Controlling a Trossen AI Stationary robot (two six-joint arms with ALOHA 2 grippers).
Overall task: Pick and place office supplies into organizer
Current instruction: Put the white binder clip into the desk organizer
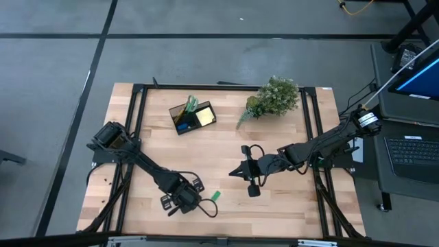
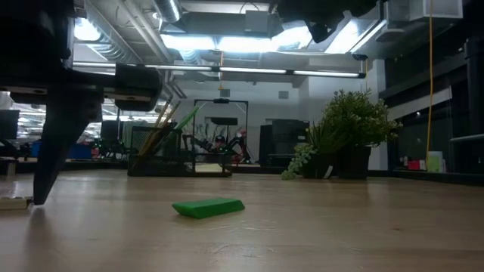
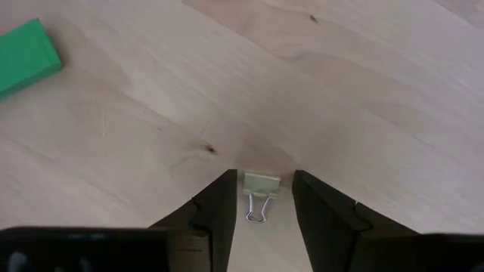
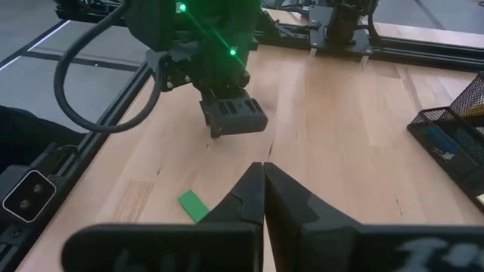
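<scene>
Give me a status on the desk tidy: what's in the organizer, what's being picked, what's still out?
Done: the organizer already holds pencils, a yellow sticky pad and something blue. In hand: the left gripper is open, down at the table with a small binder clip between its fingers, not yet gripped. Left: that clip and the green block lying beside it. The right gripper is shut and empty mid-table.

The left gripper is low over the table's near edge, fingers parted. The right gripper hovers mid-table, fingers pressed together.
</scene>
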